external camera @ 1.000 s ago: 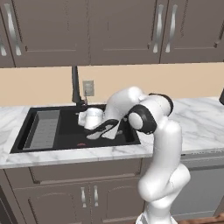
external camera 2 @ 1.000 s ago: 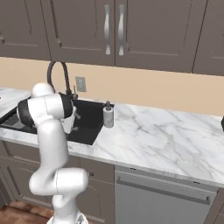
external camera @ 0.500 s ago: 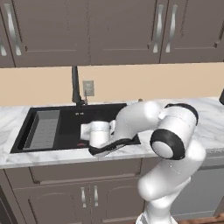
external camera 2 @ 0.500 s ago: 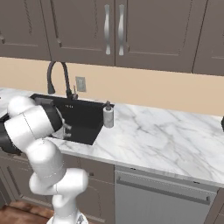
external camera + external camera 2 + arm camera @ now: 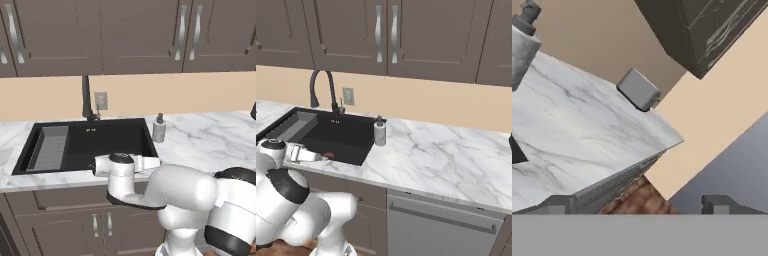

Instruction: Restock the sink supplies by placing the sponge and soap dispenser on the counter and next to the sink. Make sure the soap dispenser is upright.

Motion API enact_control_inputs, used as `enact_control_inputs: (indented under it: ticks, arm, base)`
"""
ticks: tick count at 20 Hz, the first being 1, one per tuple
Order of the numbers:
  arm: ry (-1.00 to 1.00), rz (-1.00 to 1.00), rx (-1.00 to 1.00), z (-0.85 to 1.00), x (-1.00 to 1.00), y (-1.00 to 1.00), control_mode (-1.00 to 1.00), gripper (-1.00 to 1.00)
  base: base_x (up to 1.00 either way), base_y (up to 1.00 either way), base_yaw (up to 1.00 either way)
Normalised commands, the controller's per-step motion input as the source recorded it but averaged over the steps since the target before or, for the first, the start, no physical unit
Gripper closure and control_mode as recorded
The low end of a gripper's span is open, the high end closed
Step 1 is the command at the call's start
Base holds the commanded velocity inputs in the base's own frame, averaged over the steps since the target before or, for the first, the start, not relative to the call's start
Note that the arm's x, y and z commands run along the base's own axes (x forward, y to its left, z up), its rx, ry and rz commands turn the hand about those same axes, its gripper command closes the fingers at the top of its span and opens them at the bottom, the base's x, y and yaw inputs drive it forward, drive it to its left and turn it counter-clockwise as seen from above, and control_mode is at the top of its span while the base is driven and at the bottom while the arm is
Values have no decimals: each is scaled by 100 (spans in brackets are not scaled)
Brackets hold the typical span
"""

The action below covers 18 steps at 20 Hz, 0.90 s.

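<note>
**Dispenser placed, sponge still to come**

We see the soap dispenser (image 5: 159,128) upright on the bench (image 5: 210,140), just beside the sink's (image 5: 100,142) right rim, so that half looks done. We cannot spot the sponge, so it remains to be fetched. Our hand (image 5: 637,205) hangs low by the bench's front edge, fingers spread wide, carrying nothing.

the white arm rises from the base and folds low and forward, its wrist lying roughly level. the gripper (image 5: 640,205) points sideways; in the hand view its two dark fingertips (image 5: 556,205) stand wide apart with nothing between them.
</note>
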Motion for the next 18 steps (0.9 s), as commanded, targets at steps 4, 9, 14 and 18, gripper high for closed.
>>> enact_control_inputs:
  ticks: [4,9,14,18]
  arm:
    - [-18,24,20,46,-22,-27,-100,-100]
    - [-5,34,23,29,-3,-39,-100,-100]
    - [0,41,21,2,-10,-46,-100,-100]
    - [1,37,18,0,-3,-29,-100,-100]
  base:
    - [0,0,0]
    - [0,0,0]
    - [0,0,0]
    - [0,0,0]
